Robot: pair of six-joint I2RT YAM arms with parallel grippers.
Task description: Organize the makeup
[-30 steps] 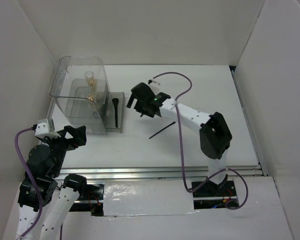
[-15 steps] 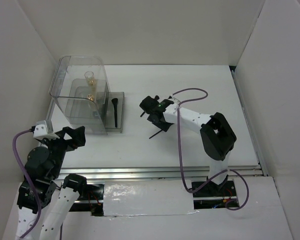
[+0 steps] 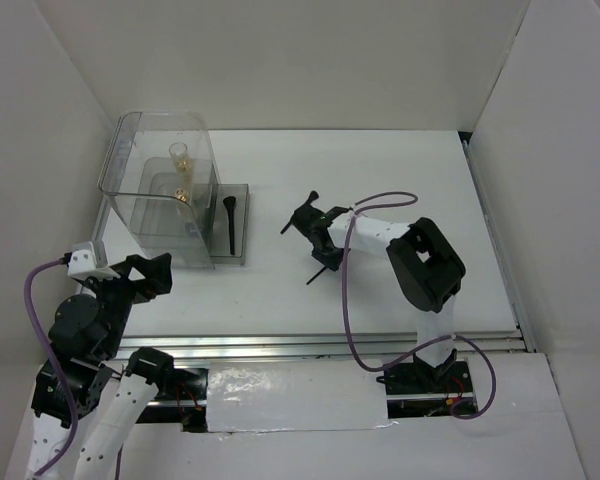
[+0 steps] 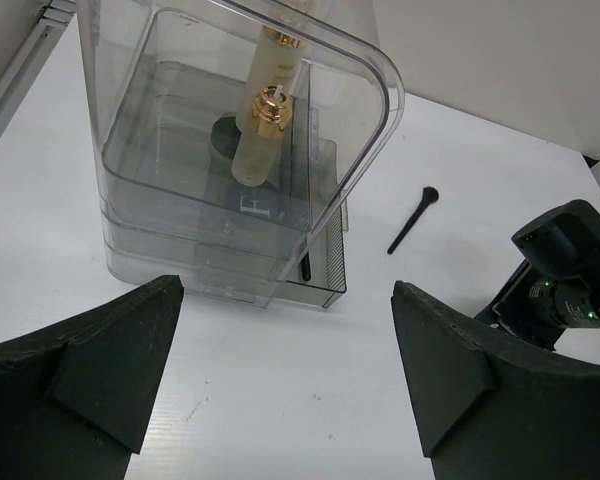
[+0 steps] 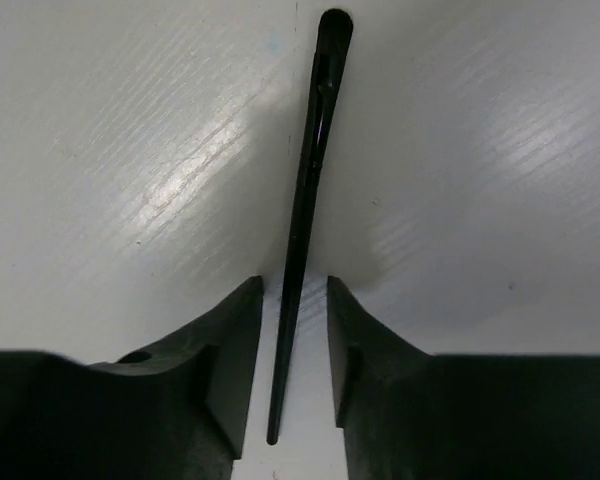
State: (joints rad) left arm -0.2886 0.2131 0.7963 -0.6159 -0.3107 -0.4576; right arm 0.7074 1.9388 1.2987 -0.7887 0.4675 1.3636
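A thin black brush (image 5: 305, 200) lies flat on the white table, its handle running between my right gripper's (image 5: 294, 330) fingers. The jaws stand narrow, with a slim gap on each side of the handle, and this gripper is closing. From above, the brush's free end (image 3: 318, 275) pokes out below the right gripper (image 3: 322, 248). The clear box (image 3: 160, 190) holds a tall pale-yellow bottle (image 4: 275, 75) and a short gold-capped bottle (image 4: 257, 140). Another black brush (image 3: 228, 222) lies in the tray beside the box. My left gripper (image 4: 285, 290) hangs wide open and holds nothing.
In the left wrist view a thin black brush (image 4: 412, 220) lies on the table right of the grey tray (image 4: 325, 270), with the right arm's black head (image 4: 565, 265) further right. White walls close in the table on the left, back and right.
The right gripper has moved from beside the tray toward the near side, come down over the thin brush, and narrowed its jaws around the handle. The left arm has stayed put.
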